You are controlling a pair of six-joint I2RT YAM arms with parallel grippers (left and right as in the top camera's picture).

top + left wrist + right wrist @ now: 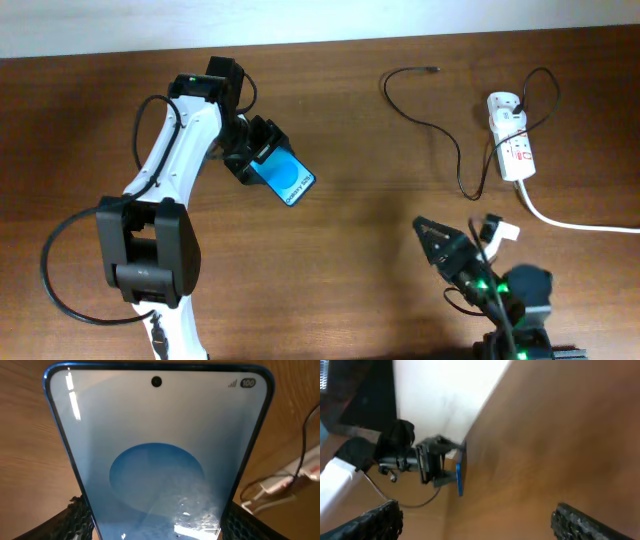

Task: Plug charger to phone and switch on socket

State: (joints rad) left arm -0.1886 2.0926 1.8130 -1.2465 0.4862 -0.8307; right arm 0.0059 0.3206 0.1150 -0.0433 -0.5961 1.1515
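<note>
My left gripper (262, 152) is shut on the phone (286, 177), a blue-screened handset held tilted left of the table's middle. In the left wrist view the phone (157, 455) fills the frame between my padded fingers. The charger cable (432, 125) lies loose at the back right, its black plug tip (432, 69) free on the wood, its white adapter (501, 105) in the socket (513, 145). The socket also shows in the left wrist view (280, 485). My right gripper (440, 245) is open and empty near the front edge. The right wrist view shows the phone edge-on (460, 476).
The socket's thick white cord (575, 222) runs off the right edge. A black cable (60, 270) loops beside the left arm's base. Bare brown wood lies between the phone and the charger cable.
</note>
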